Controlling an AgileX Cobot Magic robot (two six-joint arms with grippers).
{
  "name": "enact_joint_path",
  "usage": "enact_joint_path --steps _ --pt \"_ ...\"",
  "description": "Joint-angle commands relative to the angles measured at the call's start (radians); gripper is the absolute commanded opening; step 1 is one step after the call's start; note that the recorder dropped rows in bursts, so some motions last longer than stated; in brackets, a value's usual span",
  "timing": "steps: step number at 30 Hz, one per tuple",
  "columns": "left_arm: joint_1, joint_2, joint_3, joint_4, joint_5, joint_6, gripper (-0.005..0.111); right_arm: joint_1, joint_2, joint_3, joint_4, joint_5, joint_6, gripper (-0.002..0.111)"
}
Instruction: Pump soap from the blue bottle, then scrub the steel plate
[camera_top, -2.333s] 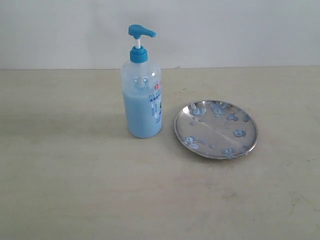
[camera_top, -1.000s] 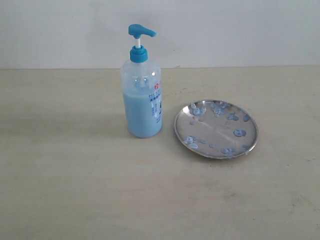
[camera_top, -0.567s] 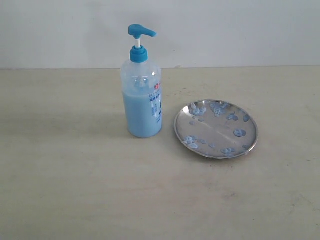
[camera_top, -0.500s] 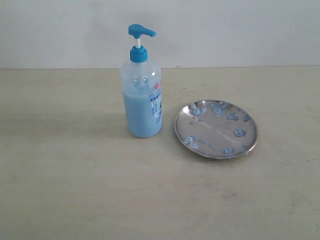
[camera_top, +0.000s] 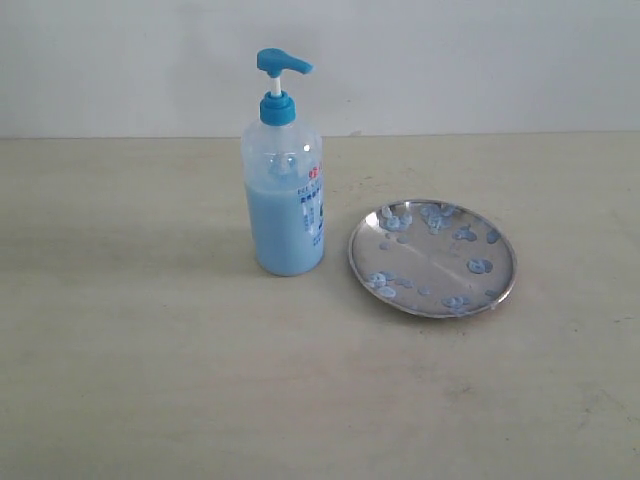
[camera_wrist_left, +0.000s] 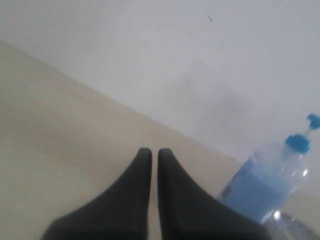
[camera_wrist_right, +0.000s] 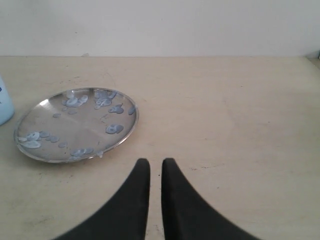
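Black left gripper (camera_wrist_left: 151, 152) first: jaws pulled nearly tip to tip, only a sliver of gap, nothing btwn them, so closed and empty. It's over the tan table (camera_top: 150, 330), well apart from the bottle, which its wrist cam catches off to one side against the white wall (camera_top: 450, 60).

Moving right, the blue bottle (camera_top: 285, 190) stands upright a bit left of table centre. Bright blue pump head (camera_top: 280, 63) is up on its white stem, spout aimed toward the plate side. Soap (camera_top: 280, 235) fills approx the lower two-thirds, clear plastic above it. Label faces right w/ a red mark at the top; text too small to read.

Next, the steel plate (camera_top: 430, 262) lies flat just beside the bottle on its right, near but not touching. Light-blue blobs (camera_top: 479, 266) are scattered mostly round the outer part, centre fairly bare and shiny.

Right gripper (camera_wrist_right: 153, 162) last: same story, jaws close together w/ a thin slit, gripping nothing. It's above the table, well short of the plate.
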Motion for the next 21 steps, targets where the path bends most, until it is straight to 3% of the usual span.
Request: enact_joint_path --steps 1,4,12,21 --pt "0.003 -0.003 0.003 -0.085 0.215 0.257 0.004 -0.007 -0.007 0.000 0.006 -0.001 0.002 0.000" --pt "0.003 -0.003 -0.002 -0.066 0.320 0.252 0.004 -0.007 -0.007 0.000 0.006 -0.001 0.002 0.000" --pt "0.083 -0.003 0.003 -0.071 0.244 0.379 0.004 -0.007 -0.007 0.000 0.006 -0.001 0.002 0.000" --pt "0.067 -0.003 0.003 -0.071 0.236 0.384 0.004 -0.007 -0.007 0.000 0.006 -0.001 0.002 0.000"
